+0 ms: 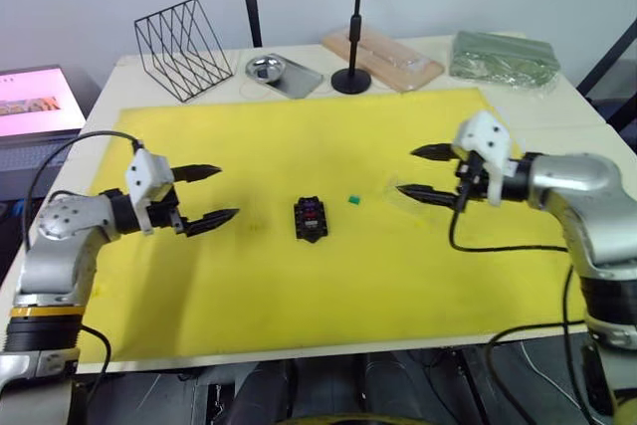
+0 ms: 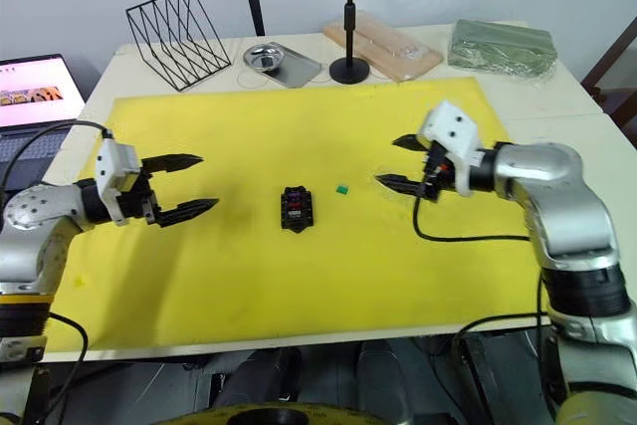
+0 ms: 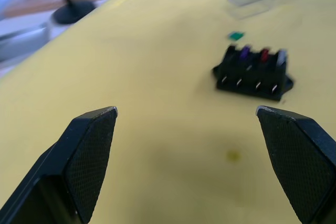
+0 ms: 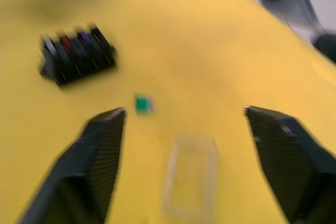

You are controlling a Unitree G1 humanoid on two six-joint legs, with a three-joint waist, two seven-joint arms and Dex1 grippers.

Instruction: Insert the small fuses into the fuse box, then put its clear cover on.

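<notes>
The black fuse box [image 1: 311,219] lies in the middle of the yellow mat [image 1: 299,286], with purple, red and grey fuses [image 3: 264,55] seated in its slots. A loose green fuse [image 1: 352,200] rests on the mat just right of the box. The clear cover [image 4: 190,183] lies flat on the mat further right, below my right gripper [image 1: 425,171], which is open and empty. My left gripper [image 1: 208,194] hovers open and empty to the left of the box.
At the table's back stand a black wire rack [image 1: 182,47], a metal tray [image 1: 283,73], a black stand [image 1: 351,79], a wrapped wooden board [image 1: 383,57] and a green bundle [image 1: 503,55]. A laptop [image 1: 35,105] sits off the left edge.
</notes>
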